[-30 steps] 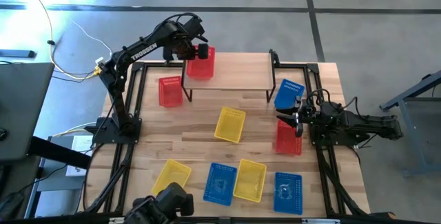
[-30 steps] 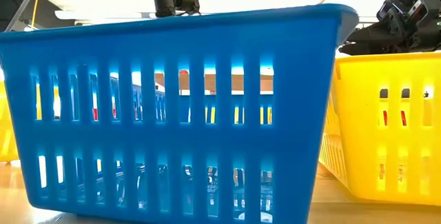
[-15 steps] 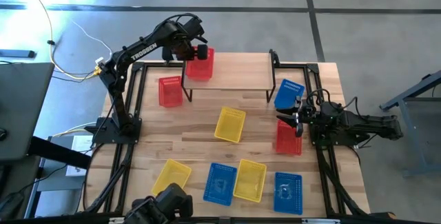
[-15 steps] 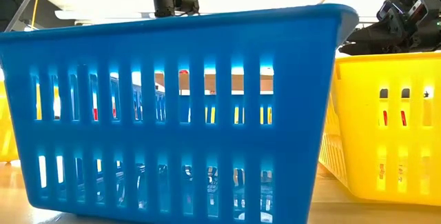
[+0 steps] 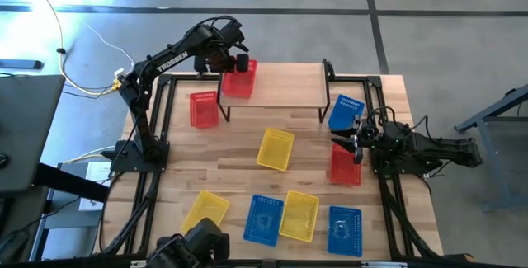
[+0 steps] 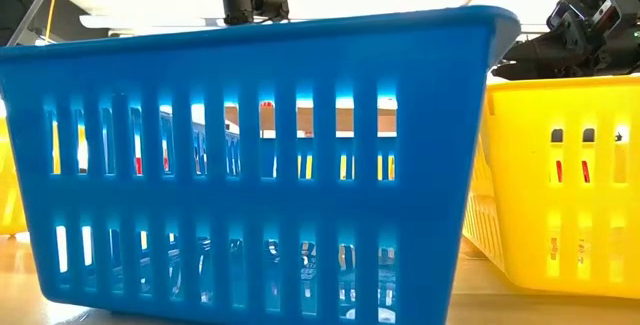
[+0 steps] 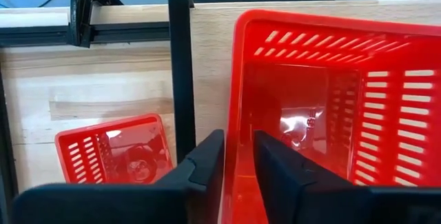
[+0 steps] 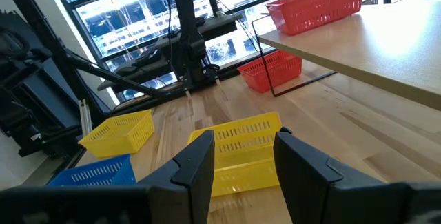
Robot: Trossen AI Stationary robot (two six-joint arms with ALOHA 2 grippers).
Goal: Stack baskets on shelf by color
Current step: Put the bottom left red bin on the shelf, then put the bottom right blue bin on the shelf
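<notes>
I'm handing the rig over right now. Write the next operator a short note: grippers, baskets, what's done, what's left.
Left gripper: opening around the wall of a red basket sitting at the shelf's left end.
Right gripper: open, empty, waiting at the table's right side.
Done: only that red basket is up on the shelf.
Left: red baskets and, yellow baskets, blue baskets, all on the table.

Grey floor (image 5: pixel 445 21) with dark seams surrounds the table; bright windows (image 8: pixel 131 14) behind.
</notes>
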